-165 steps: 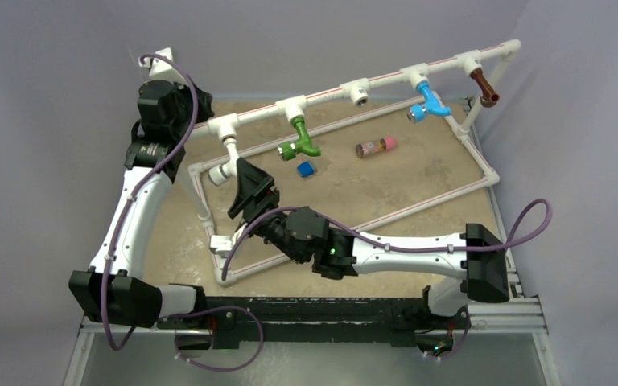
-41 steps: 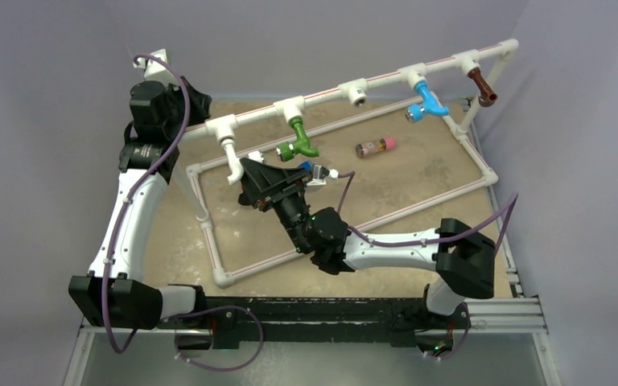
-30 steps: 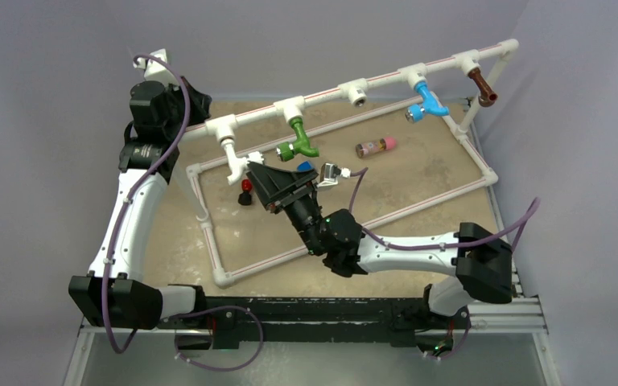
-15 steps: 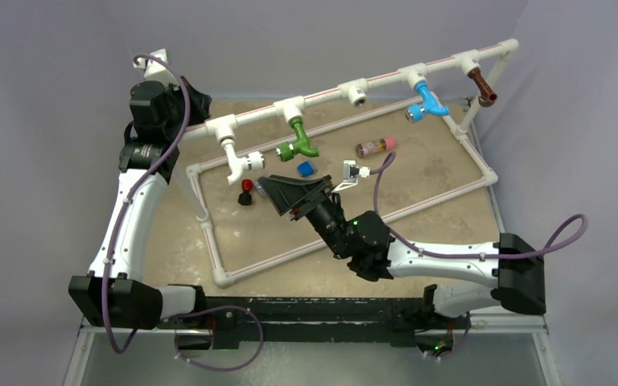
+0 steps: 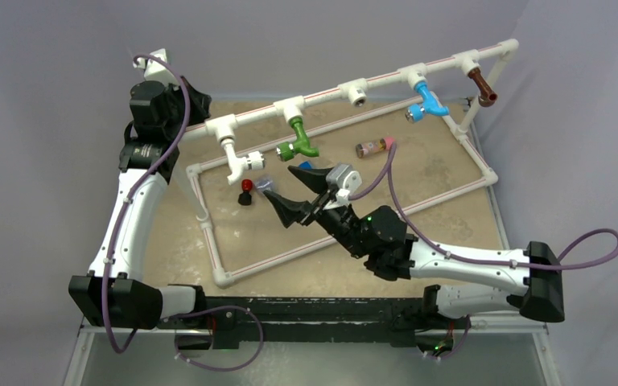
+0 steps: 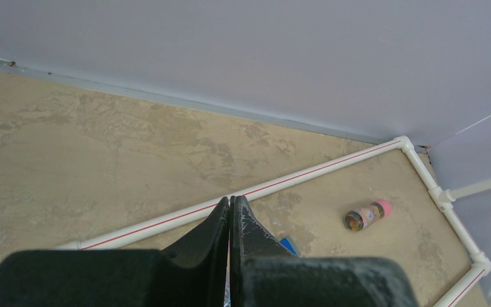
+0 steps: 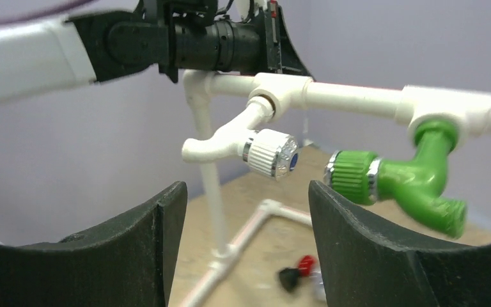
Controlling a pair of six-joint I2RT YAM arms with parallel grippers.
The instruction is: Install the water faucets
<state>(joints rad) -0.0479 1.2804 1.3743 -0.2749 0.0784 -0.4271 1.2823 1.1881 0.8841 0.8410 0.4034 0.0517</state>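
The white plastic pipe frame [image 5: 326, 97] keeps one bare middle socket [image 5: 360, 96]. The right hand [image 5: 281, 182], open and empty, has backed away from the white bent plastic faucet [image 5: 240, 163], which is left seated in the left-end fitting. That installation appears incomplete. The left hand [image 6: 230, 212] remains closed.

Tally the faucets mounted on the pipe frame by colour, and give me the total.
white faucet: 1
green faucet: 1
blue faucet: 1
brown faucet: 1
Total: 4
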